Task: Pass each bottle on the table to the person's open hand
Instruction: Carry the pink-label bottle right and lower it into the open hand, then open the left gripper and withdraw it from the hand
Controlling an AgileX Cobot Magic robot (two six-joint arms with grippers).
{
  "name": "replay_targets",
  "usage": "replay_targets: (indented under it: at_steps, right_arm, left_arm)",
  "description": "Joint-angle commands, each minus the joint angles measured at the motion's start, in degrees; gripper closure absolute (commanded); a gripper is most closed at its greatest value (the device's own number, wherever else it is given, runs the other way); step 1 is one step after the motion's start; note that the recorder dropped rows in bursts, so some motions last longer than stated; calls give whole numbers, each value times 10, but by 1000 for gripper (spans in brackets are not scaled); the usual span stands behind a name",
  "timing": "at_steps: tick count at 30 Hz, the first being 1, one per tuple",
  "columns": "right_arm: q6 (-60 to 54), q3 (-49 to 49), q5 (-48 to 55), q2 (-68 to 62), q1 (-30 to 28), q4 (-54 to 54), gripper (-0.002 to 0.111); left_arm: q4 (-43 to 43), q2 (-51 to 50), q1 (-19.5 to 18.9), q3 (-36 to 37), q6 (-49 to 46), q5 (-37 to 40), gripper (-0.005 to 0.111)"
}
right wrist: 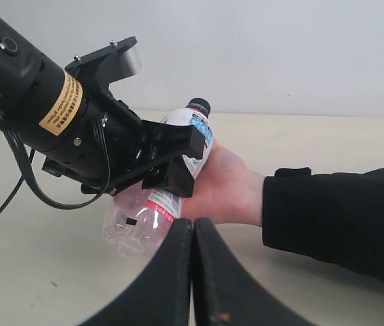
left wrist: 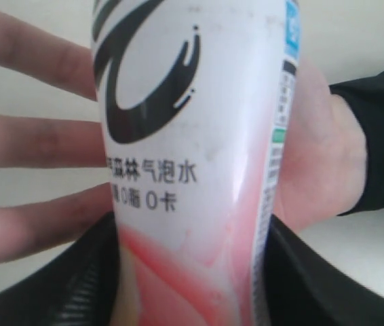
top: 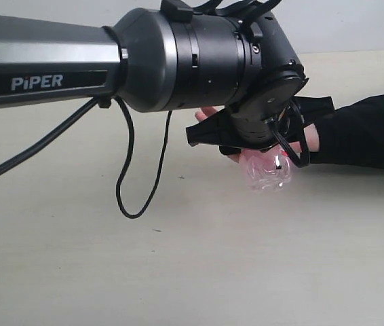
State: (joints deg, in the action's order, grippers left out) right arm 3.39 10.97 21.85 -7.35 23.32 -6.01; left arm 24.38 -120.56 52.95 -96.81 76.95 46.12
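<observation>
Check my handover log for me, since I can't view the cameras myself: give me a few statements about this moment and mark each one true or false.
1. The left end effector grips the pink-and-white bottle. True.
2. The bottle is held at the person's open hand. True.
3. The right end effector is open and carries a second bottle. False: its jaws are closed together and hold nothing.
4. The bottle's cap is white. False: it is black.
5. The person's sleeve is white. False: it is black.
</observation>
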Motion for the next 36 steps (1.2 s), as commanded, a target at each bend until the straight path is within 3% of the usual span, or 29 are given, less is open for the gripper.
replay_targets:
  at_steps: [1,8,21,36]
  right_arm:
    - [-4,-1,-3,0,0,0,108]
    - [-4,-1,-3,0,0,0,108]
    - [-4,-1,-3,0,0,0,108]
    - [-4,-1,-3,0,0,0,108]
  left_arm:
    - [5,0,-5,2,-4,-4,83]
    - [5,0,-5,2,-38,-26,49]
    - [4,6,-5,2,-54,-16,19]
    - [2,102,-5,2,-120,-4,16]
